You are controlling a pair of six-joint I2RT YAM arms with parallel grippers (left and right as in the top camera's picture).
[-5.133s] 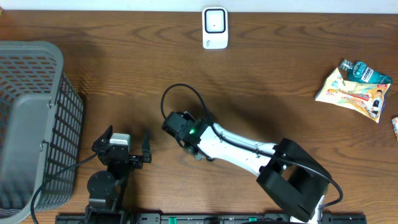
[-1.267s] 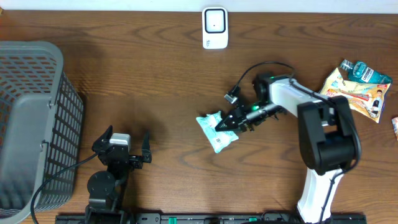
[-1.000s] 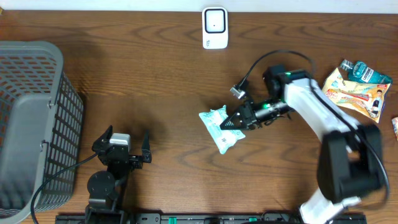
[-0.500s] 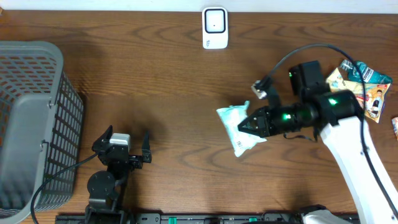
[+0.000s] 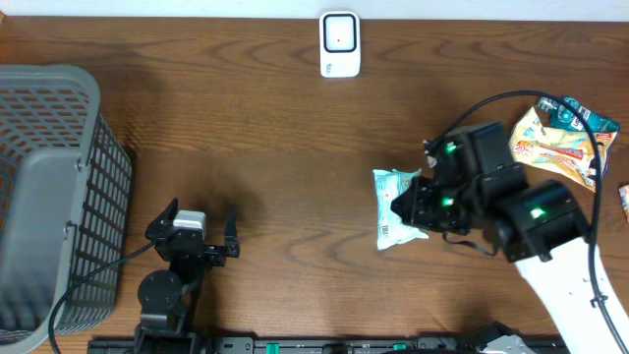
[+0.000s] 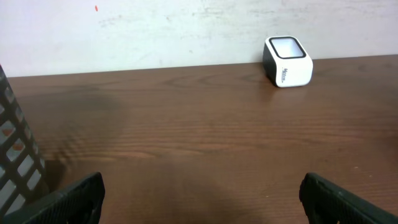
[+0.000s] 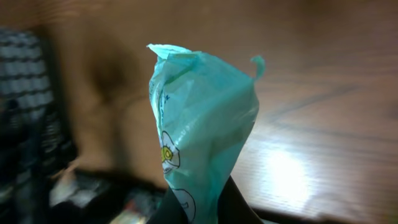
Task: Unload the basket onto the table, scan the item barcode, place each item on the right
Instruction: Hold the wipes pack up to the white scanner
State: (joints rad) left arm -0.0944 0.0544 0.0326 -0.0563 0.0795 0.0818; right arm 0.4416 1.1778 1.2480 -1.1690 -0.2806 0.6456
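The item is a pale teal plastic packet (image 5: 395,202), held off the table right of centre, with a white printed patch at its near end. My right gripper (image 5: 417,206) is shut on the packet's right edge. In the right wrist view the packet (image 7: 202,118) stands up from between my dark fingers (image 7: 177,208), and the right gripper (image 7: 202,210) pinches its lower end. The white barcode scanner (image 5: 340,43) stands at the table's far edge, also seen in the left wrist view as the scanner (image 6: 287,61). My left gripper (image 5: 192,228) rests open near the front left, its view (image 6: 202,202) showing nothing between the fingers.
A grey mesh basket (image 5: 49,197) fills the left side, its wall (image 6: 12,155) showing in the left wrist view. Yellow and teal snack packets (image 5: 555,143) lie at the far right. The right arm's black cable arcs above the packets.
The right arm has carried the packet rightward over the last second, turning it more lengthwise. The left arm has not moved.
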